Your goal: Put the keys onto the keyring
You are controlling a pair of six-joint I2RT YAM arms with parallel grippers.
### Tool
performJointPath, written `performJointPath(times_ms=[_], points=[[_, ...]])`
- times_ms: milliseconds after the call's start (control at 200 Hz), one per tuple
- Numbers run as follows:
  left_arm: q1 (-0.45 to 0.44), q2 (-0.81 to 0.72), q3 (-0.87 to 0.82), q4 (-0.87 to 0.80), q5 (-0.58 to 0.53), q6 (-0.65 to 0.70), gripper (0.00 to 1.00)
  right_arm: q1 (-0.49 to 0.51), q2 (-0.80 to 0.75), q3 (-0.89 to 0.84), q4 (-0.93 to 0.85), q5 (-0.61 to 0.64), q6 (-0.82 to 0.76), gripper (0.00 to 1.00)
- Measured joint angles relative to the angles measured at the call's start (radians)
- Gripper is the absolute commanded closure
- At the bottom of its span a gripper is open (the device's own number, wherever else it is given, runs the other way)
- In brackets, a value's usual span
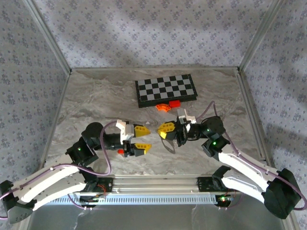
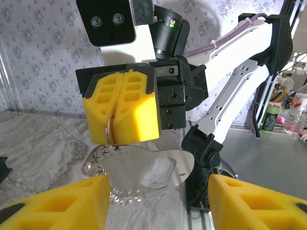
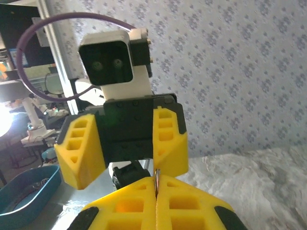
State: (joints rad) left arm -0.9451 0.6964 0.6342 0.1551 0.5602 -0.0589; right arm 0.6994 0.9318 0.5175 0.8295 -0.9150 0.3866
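Keyring [image 2: 111, 130] is up in the air, clamped edge-on between the closed fingers of the right gripper [image 2: 123, 110]. We see only a thin arc of the ring poking out of the seam. Its chain [image 2: 96, 163] and a clear flat tag [image 2: 153, 172] hang below. From the right wrist, the ring shows as a thin metal sliver [image 3: 156, 175] at the seam of the two pads.

Left gripper [image 3: 124, 143] faces it nose to nose, close but not touching. Its fingers are apart with nothing between them. From above, both grippers [image 1: 166, 129] [image 1: 146, 139] meet over the middle of the bench [image 1: 96, 96].

Key: we take the small red spot [image 1: 120, 151] just beside the left gripper's wrist to be it. It looks to be lying on the bench, but it is too small to be sure. It is not on the ring and not held.

Step, as we judge it: the ring is presented and the key is not yet fetched, so the task is early. The next move likely calls for the left gripper to close at the ring held up by the right gripper. The key's hole must still be lined up with the ring's opening later. The risk is that so little of the ring is exposed to thread onto.
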Motion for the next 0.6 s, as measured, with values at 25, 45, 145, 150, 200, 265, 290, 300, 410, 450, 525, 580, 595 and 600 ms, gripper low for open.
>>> performJointPath(times_ms=[25, 45, 145, 150, 200, 265, 290, 300, 410, 450, 525, 580, 595, 600], points=[[-0.001, -0.003, 0.000, 0.000, -0.005, 0.008, 0.46, 0.004, 0.000, 0.002, 0.005, -0.003, 0.002, 1.00], [-0.002, -0.005, 0.000, 0.001, -0.008, 0.013, 0.46, 0.008, 0.000, 0.002, 0.008, -0.004, 0.003, 1.00], [-0.005, -0.007, 0.000, 0.002, -0.026, 0.030, 0.49, 0.022, -0.008, 0.003, 0.008, -0.010, -0.002, 1.00], [-0.005, -0.007, 0.000, 0.002, -0.027, 0.031, 0.49, 0.022, -0.009, 0.003, 0.008, -0.010, -0.002, 1.00], [-0.005, -0.006, 0.001, 0.003, -0.034, 0.035, 0.51, 0.028, -0.019, 0.003, 0.000, -0.010, -0.015, 1.00], [-0.005, -0.006, 0.002, 0.005, -0.041, 0.040, 0.53, 0.037, -0.036, 0.003, -0.019, -0.010, -0.035, 1.00], [-0.005, -0.004, 0.003, 0.005, -0.044, 0.044, 0.54, 0.040, -0.043, 0.003, -0.027, -0.010, -0.042, 1.00], [-0.005, -0.002, 0.004, 0.006, -0.045, 0.043, 0.55, 0.041, -0.044, 0.003, -0.029, -0.010, -0.045, 1.00], [-0.005, 0.013, 0.008, 0.013, -0.053, 0.046, 0.61, 0.050, -0.055, 0.003, -0.047, -0.010, -0.071, 1.00], [-0.006, 0.018, 0.008, 0.016, -0.053, 0.048, 0.63, 0.050, -0.055, 0.003, -0.053, -0.010, -0.081, 1.00], [-0.010, 0.025, 0.008, 0.026, -0.052, 0.047, 0.65, 0.051, -0.055, 0.003, -0.064, -0.008, -0.097, 1.00], [-0.013, 0.032, 0.011, 0.029, -0.048, 0.047, 0.65, 0.052, -0.055, 0.003, -0.071, -0.005, -0.107, 1.00], [-0.013, 0.034, 0.012, 0.030, -0.047, 0.047, 0.65, 0.052, -0.055, 0.003, -0.072, -0.004, -0.109, 1.00], [-0.014, 0.036, 0.012, 0.030, -0.047, 0.047, 0.65, 0.052, -0.055, 0.003, -0.072, -0.003, -0.111, 1.00]])
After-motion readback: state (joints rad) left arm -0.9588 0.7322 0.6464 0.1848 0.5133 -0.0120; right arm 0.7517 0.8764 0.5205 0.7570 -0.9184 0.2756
